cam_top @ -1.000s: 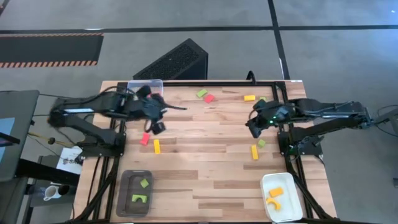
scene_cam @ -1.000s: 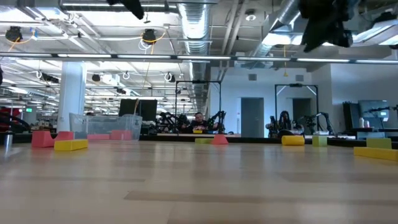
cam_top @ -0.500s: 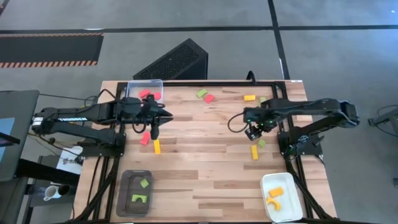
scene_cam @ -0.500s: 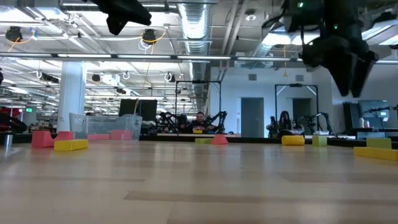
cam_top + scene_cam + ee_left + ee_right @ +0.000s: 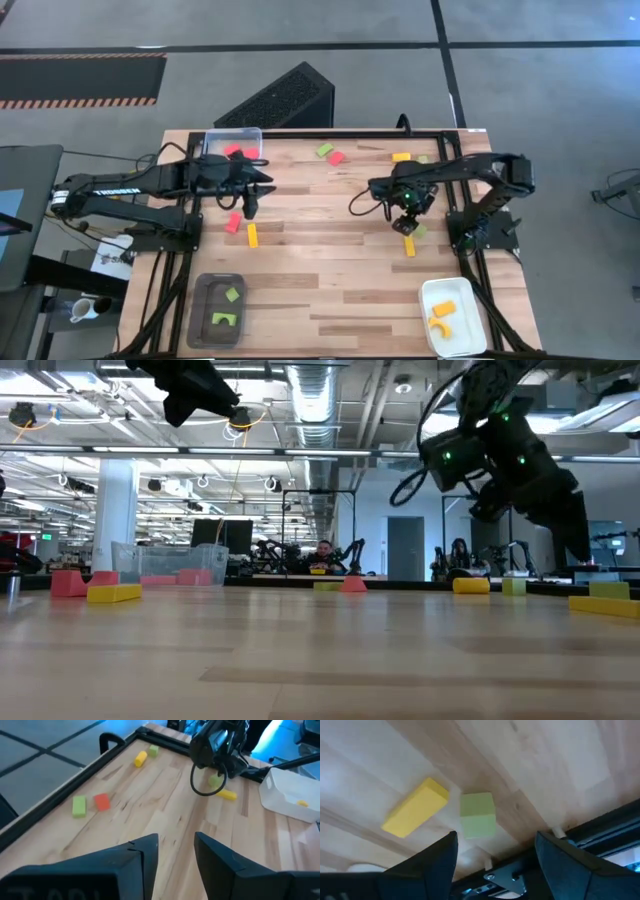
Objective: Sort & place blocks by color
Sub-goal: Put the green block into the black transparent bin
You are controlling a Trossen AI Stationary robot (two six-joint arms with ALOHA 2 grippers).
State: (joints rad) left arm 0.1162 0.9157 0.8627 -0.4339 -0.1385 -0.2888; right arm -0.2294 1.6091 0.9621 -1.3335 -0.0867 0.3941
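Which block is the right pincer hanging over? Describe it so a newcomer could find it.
Start at the white tray in the table's near right corner and go toward the far edge to the right pincer, hanging open. Below it lie two blocks: a yellow bar and a light green cube. The cube is the squarer one, nearer the table's right edge.

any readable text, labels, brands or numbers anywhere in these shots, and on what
None can be read.
Left arm: pale marking along the link, too small to read.
Small light green, yellow and red toy blocks, white plastic tray, wooden table: no writing visible.
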